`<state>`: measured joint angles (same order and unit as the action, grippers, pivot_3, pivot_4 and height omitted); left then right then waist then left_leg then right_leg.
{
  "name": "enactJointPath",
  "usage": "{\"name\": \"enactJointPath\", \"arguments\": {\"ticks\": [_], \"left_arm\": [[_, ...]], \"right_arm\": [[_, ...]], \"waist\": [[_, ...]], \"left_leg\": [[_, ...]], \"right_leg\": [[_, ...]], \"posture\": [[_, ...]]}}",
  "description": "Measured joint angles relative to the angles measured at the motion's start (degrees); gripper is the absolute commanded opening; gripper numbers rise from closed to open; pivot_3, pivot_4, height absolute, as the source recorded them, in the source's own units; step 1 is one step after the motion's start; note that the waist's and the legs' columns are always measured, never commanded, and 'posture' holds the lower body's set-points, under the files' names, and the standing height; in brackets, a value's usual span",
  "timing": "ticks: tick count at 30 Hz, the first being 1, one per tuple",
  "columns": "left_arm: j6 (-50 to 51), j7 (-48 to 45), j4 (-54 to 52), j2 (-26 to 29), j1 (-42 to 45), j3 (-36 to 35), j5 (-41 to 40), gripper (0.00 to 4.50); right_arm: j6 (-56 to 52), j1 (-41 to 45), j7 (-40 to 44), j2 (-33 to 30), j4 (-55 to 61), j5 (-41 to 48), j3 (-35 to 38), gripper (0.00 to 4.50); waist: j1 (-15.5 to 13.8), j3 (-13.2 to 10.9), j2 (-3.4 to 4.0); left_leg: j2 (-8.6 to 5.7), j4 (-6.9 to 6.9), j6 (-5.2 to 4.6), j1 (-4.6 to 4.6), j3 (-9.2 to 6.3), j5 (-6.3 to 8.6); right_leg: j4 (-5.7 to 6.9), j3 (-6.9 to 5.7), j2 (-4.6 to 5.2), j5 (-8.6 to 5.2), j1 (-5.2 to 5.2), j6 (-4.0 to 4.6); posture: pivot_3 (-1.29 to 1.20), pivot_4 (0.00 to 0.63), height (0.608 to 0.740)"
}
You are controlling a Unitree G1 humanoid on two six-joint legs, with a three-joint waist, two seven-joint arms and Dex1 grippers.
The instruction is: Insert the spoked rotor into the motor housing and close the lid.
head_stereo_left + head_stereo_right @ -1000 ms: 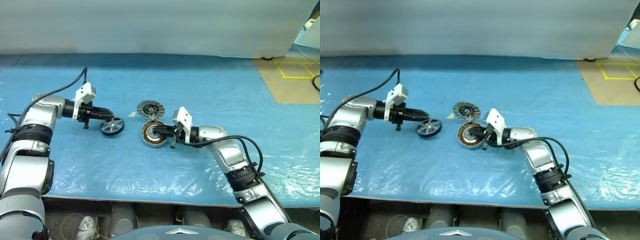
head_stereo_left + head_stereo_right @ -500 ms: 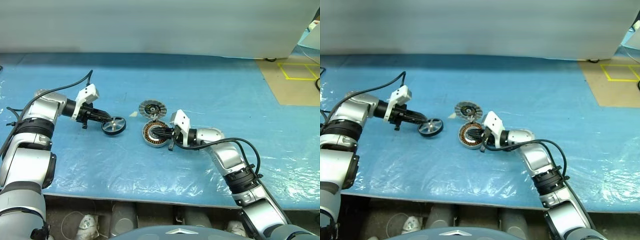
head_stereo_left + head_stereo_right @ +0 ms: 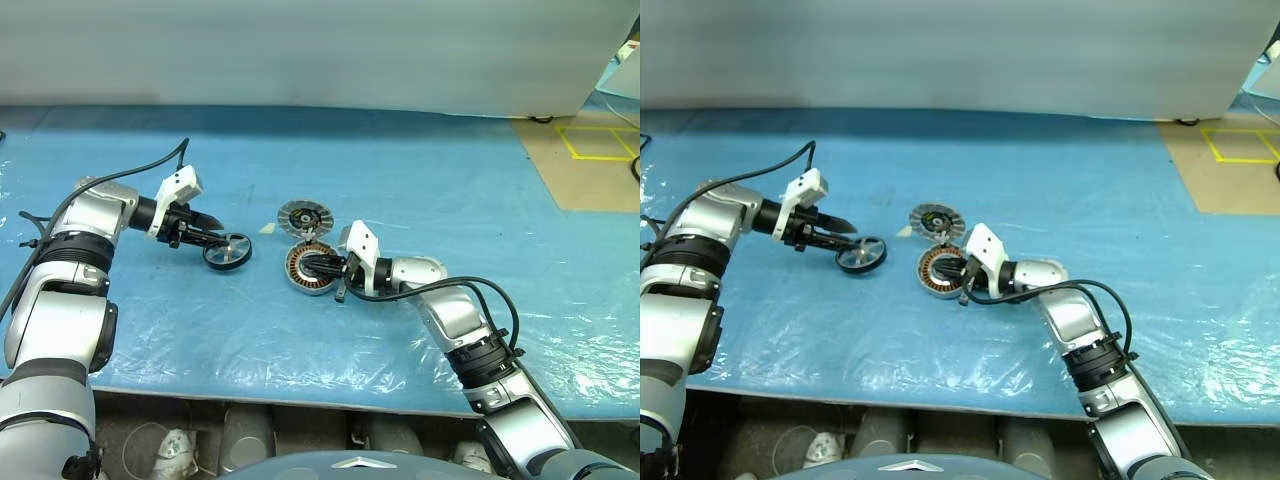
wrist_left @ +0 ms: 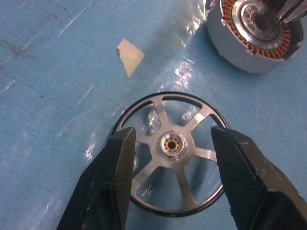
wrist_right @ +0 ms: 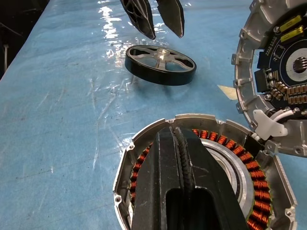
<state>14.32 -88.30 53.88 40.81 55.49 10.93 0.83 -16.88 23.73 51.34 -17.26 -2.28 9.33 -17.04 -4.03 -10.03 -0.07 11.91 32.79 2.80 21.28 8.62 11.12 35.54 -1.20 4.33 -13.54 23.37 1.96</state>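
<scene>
Spoked rotor (image 4: 172, 160): flat on mat, directly under left gripper (image 4: 172, 143), jaws spread astride hub, nothing held. Motor housing (image 3: 312, 267) lies to rotor's right; right gripper (image 5: 180, 143) pinched shut over it.

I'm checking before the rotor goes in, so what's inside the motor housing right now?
Inside the housing sits a ring of copper windings around a pale centre. The shut right gripper lies over the middle, hiding part of it. The rotor lies outside on the blue sheet.

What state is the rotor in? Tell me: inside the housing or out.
Out. The spoked rotor lies flat on the blue sheet, apart from the motor housing.
</scene>
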Motion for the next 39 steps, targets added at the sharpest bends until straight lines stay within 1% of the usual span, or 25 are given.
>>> {"name": "enactJointPath", "arguments": {"ticks": [7,15,26,32,34,36,37,39], "left_arm": [[1.29,0.3,0.01,-0.19,-0.02,0.74,1.27,2.64],[2.11,2.53,0.04,-2.63,-0.03,0.74,1.59,2.64],[0.85,3.54,1.09,-2.47,-0.18,1.01,3.04,2.64],[1.43,2.77,0.01,-2.17,-0.94,1.58,3.11,2.64],[2.29,1.81,-0.89,-2.01,-1.39,1.74,3.07,2.26],[3.28,0.7,-1.85,-1.72,-1.51,1.97,3.05,1.79],[3.87,0.39,-2.03,-1.68,-1.65,2.14,3.08,1.41],[4.5,-0.61,-2.49,-1.63,-1.83,2.22,3.04,0.8]], "right_arm": [[0.27,-0.49,-0.28,0.03,-0.01,-0.34,-0.04,0.0],[0.27,-0.99,-0.45,0.05,-0.01,-0.36,-0.08,0.0],[0.26,-1.22,-1.04,0.12,-0.01,-0.36,-0.07,0.0],[0.27,-1.2,-1.3,0.67,-0.01,-0.35,-0.07,0.0],[0.28,-1.2,-1.47,0.74,-0.01,-0.35,-0.06,0.0],[0.3,-1.2,-1.52,0.75,-0.01,-0.35,-0.05,0.0],[0.37,-1.2,-1.56,0.76,-0.01,-0.35,-0.04,0.0],[0.45,-1.2,-1.65,0.74,-0.01,-0.35,0.03,0.0]], "waist": [[-0.02,0.0,0.0],[0.01,-0.01,-0.01],[0.02,-0.01,-0.01],[0.07,0.0,-0.01],[0.07,-0.01,-0.01],[0.07,0.0,0.01],[0.09,0.02,0.04],[0.09,0.03,0.05]], "left_leg": [[0.0,0.0,0.0,0.0,-0.01,0.0],[0.0,0.0,0.0,0.01,-0.01,0.0],[0.0,-0.01,0.0,-0.06,-0.02,0.0],[0.0,-0.04,0.0,-0.13,0.0,0.0],[0.0,-0.04,0.0,-0.14,0.0,0.0],[-0.01,-0.05,0.0,-0.17,0.0,0.0],[-0.01,-0.06,0.0,-0.21,0.02,0.01],[0.0,-0.07,0.0,-0.25,0.02,0.01]], "right_leg": [[0.0,0.0,0.0,0.0,0.0,0.0],[-0.01,-0.01,0.0,0.0,0.0,0.0],[-0.01,0.0,0.0,0.0,-0.05,0.0],[-0.01,0.02,0.0,0.0,-0.08,0.0],[-0.01,0.02,0.0,0.0,-0.09,0.0],[-0.02,0.03,0.01,0.0,-0.12,0.0],[-0.02,0.04,0.01,0.0,-0.13,0.0],[-0.01,0.05,0.01,-0.01,-0.15,0.01]], "posture": [[0.0,0.15,0.74],[0.0,0.15,0.74],[0.0,0.15,0.74],[0.0,0.15,0.74],[0.0,0.15,0.74],[0.0,0.15,0.74],[0.0,0.15,0.74],[0.0,0.15,0.74]]}}
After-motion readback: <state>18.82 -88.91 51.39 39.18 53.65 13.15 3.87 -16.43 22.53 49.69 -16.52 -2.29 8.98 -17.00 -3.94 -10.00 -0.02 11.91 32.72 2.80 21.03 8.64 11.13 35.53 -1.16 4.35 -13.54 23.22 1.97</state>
